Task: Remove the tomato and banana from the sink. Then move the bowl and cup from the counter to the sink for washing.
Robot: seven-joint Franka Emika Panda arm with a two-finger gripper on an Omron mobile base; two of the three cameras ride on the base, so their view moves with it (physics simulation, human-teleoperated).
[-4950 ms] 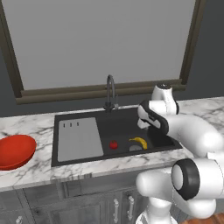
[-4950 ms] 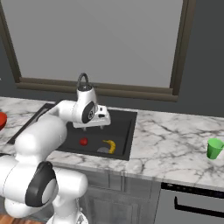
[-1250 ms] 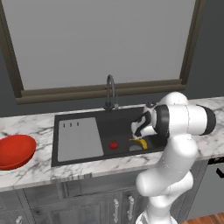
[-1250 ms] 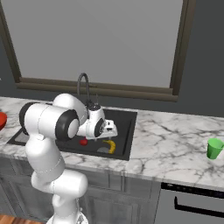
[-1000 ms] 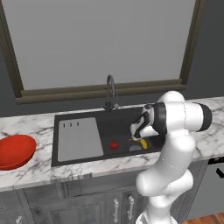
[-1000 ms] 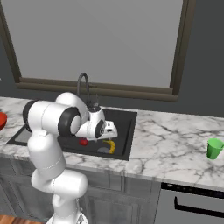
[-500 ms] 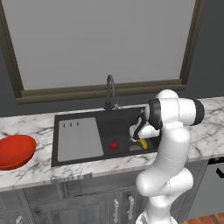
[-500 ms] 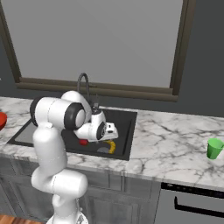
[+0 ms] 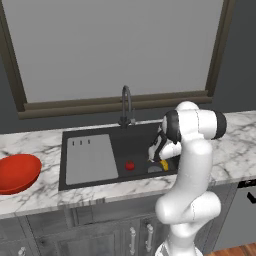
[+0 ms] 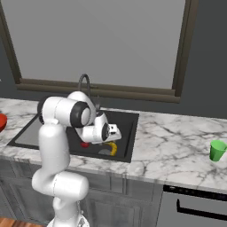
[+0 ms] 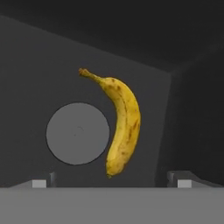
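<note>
The arm is bent down into the sink (image 9: 70, 150), and the gripper (image 11: 112, 181) is hung low over the basin floor with its jaws spread wide, nothing grasped. Only the 2 fingertips (image 11: 40, 183) are seen at the bottom of the hand view, so most of the claw is cut off there. In the left base view the hand is largely hidden behind the arm's own wrist and elbow.

The banana (image 11: 121, 124) is lying on the black sink bottom, right beside the round grey drain (image 11: 78, 133), untouched by the fingers. From the left base view just a sliver of its yellow is visible past the wrist, and in the right base view most of it is in plain sight.

The tomato (image 9: 130, 165) is sat on the basin floor left of the banana; in the right base view it's mostly blocked by the arm.

The bowl (image 9: 16, 172) is parked on the counter (image 9: 35, 195) at far left, clipped by the frame edge. The cup (image 10: 217, 150) is stood on the counter far right, well apart from the sink. The faucet (image 9: 126, 104) is partly hidden in the right base view.
</note>
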